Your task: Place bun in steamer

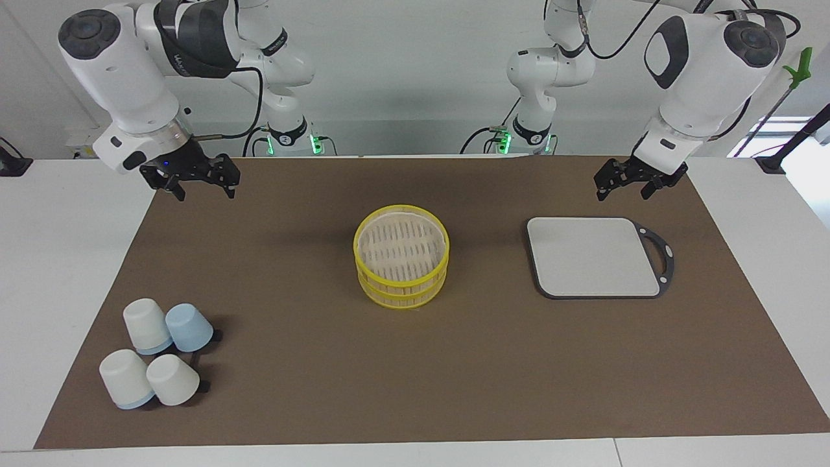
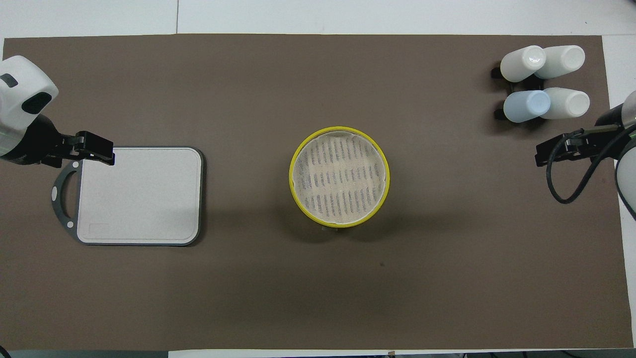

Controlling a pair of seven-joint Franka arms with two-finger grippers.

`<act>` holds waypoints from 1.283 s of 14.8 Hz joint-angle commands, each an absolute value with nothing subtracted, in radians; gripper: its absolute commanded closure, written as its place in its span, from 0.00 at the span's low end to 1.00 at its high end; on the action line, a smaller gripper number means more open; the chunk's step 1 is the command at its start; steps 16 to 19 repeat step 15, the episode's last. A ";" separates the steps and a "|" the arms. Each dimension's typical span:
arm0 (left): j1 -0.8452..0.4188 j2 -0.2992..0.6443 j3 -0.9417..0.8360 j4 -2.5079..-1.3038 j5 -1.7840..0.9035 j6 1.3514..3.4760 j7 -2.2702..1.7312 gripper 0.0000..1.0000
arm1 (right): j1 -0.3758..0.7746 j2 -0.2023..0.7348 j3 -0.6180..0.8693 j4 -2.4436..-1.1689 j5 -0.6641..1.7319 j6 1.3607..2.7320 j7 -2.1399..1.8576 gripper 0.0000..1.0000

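Observation:
The steamer (image 1: pixel 401 250) (image 2: pixel 339 176) stands in the middle of the brown mat, two yellow-rimmed tiers with a pale slatted floor and nothing in it. No bun shows in either view. My left gripper (image 1: pixel 632 185) (image 2: pixel 94 151) hangs open and empty over the mat by the handle-end corner of the cutting board. At the right arm's end, my right gripper (image 1: pixel 198 185) (image 2: pixel 551 151) hangs open and empty over the edge of the mat. Both are well away from the steamer.
A grey cutting board (image 1: pixel 590 256) (image 2: pixel 139 194) with a black rim lies toward the left arm's end. Several upturned white and pale-blue cups (image 1: pixel 159 353) (image 2: pixel 544 82) stand in a cluster at the right arm's end, farther from the robots than the steamer.

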State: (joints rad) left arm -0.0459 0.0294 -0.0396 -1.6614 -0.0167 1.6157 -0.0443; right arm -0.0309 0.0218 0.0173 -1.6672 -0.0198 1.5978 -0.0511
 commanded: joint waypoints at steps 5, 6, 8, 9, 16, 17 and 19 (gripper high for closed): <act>-0.052 0.014 -0.038 -1.678 0.003 1.632 -0.035 0.00 | -0.063 -0.002 0.029 -1.703 -0.023 1.683 -0.063 0.00; -0.052 0.014 -0.038 -1.677 0.003 1.632 -0.035 0.00 | -0.061 -0.002 0.029 -1.703 -0.025 1.683 -0.063 0.00; -0.052 0.015 -0.038 -1.677 0.003 1.632 -0.037 0.00 | -0.061 -0.002 0.029 -1.703 -0.031 1.683 -0.063 0.00; -0.052 0.014 -0.038 -1.677 0.003 1.632 -0.037 0.00 | -0.061 -0.002 0.029 -1.703 -0.031 1.681 -0.060 0.00; -0.052 0.015 -0.038 -1.675 0.003 1.632 -0.035 0.00 | -0.061 -0.002 0.031 -1.701 -0.031 1.677 -0.058 0.00; -0.052 0.015 -0.038 -1.675 0.003 1.632 -0.035 0.00 | -0.061 -0.002 0.031 -1.701 -0.031 1.677 -0.058 0.00; -0.052 0.015 -0.038 -1.675 0.003 1.632 -0.035 0.00 | -0.061 -0.002 0.031 -1.701 -0.031 1.677 -0.058 0.00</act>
